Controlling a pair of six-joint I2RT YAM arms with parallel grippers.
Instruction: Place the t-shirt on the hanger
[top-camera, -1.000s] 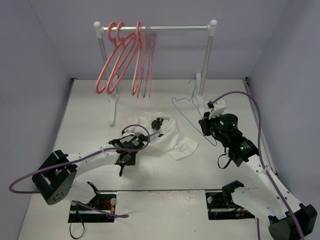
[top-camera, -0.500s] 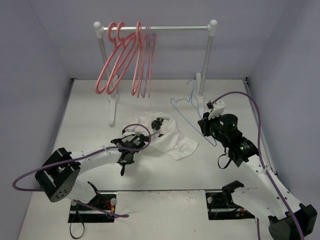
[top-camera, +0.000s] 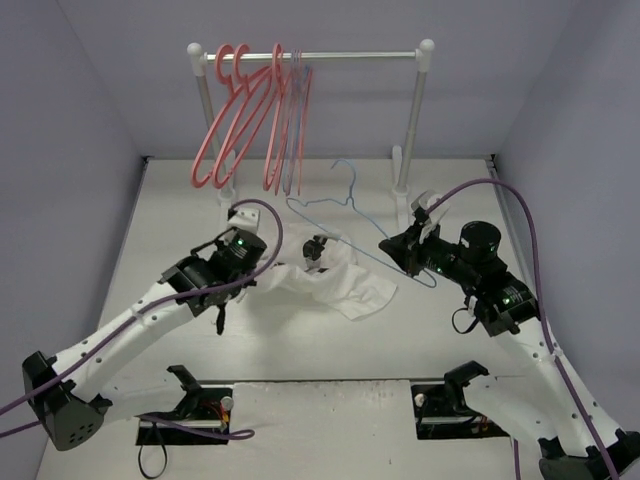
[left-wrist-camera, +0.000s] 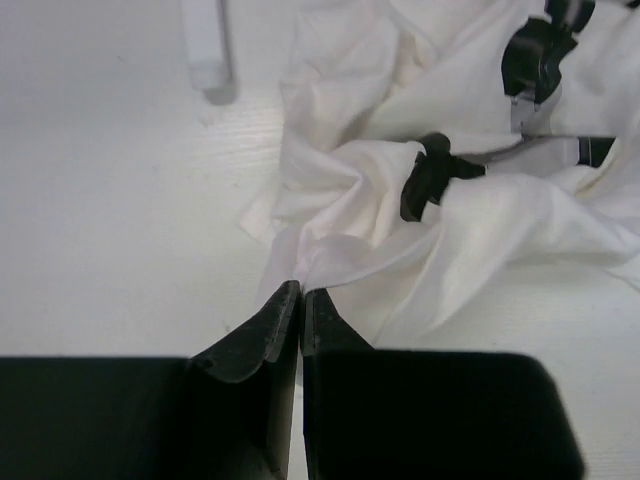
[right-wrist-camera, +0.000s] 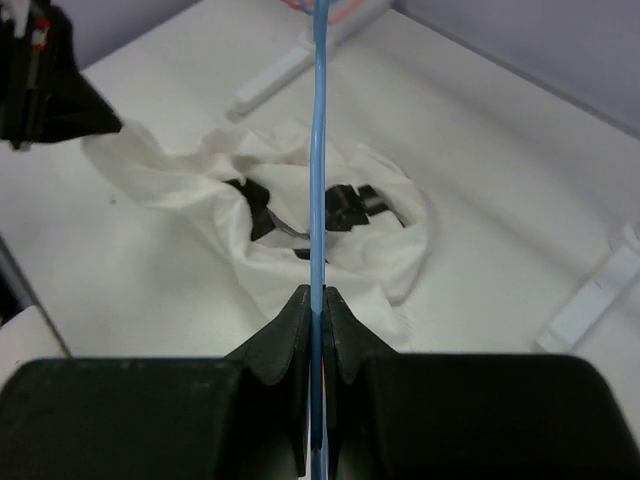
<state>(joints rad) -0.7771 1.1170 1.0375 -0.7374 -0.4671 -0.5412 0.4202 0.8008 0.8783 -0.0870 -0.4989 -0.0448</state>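
Note:
The white t-shirt (top-camera: 345, 282) with a black print lies crumpled on the table. My left gripper (top-camera: 266, 266) is at its left edge, shut on a pinch of the cloth (left-wrist-camera: 300, 286), and that edge is pulled up from the heap (left-wrist-camera: 470, 220). The thin light-blue hanger (top-camera: 352, 195) hangs tilted above the shirt, hook toward the rack. My right gripper (top-camera: 392, 248) is shut on its wire (right-wrist-camera: 318, 295). In the right wrist view the wire (right-wrist-camera: 321, 150) runs straight up across the shirt (right-wrist-camera: 190, 190).
A white garment rack (top-camera: 320, 57) stands at the back with several pink hangers (top-camera: 235, 120) on its left half. Its white feet lie on the table (left-wrist-camera: 205, 45) (right-wrist-camera: 590, 300). Purple walls close in the left, right and far sides.
My left gripper closed on the shirt's left edge, and that arm rose. My right arm swung the hanger left, so it now hangs over the shirt.

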